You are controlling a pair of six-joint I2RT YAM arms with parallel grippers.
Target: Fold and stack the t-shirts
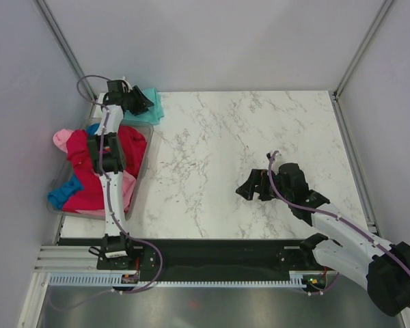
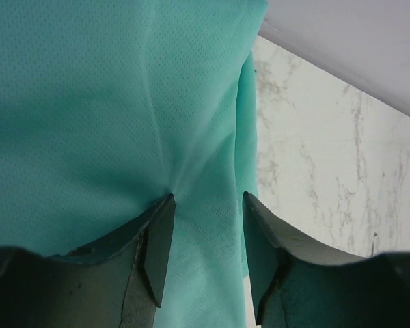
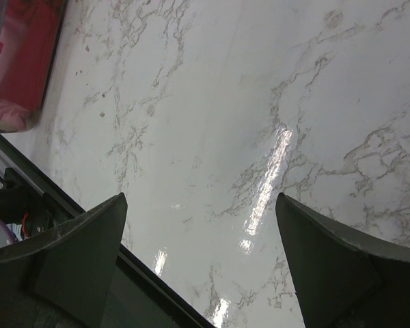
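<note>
A folded teal t-shirt (image 1: pixel 155 106) lies at the table's far left corner and fills the left and middle of the left wrist view (image 2: pixel 89 102). My left gripper (image 1: pixel 142 102) is down on it, jaws apart, fingertips pressing into the cloth (image 2: pixel 206 201), which puckers at the left finger (image 2: pixel 160 232). Crimson red (image 1: pixel 85 164), light pink (image 1: pixel 61 139) and bright blue (image 1: pixel 61 195) t-shirts lie crumpled in the tub. My right gripper (image 1: pixel 249 190) is open and empty over bare marble at centre right (image 3: pixel 201 201).
The grey translucent tub (image 1: pixel 145 164) stands at the left edge, just near of the teal shirt; its corner shows in the right wrist view (image 3: pixel 14 61). The black rail (image 1: pixel 212 249) runs along the near table edge. Walls close in on three sides.
</note>
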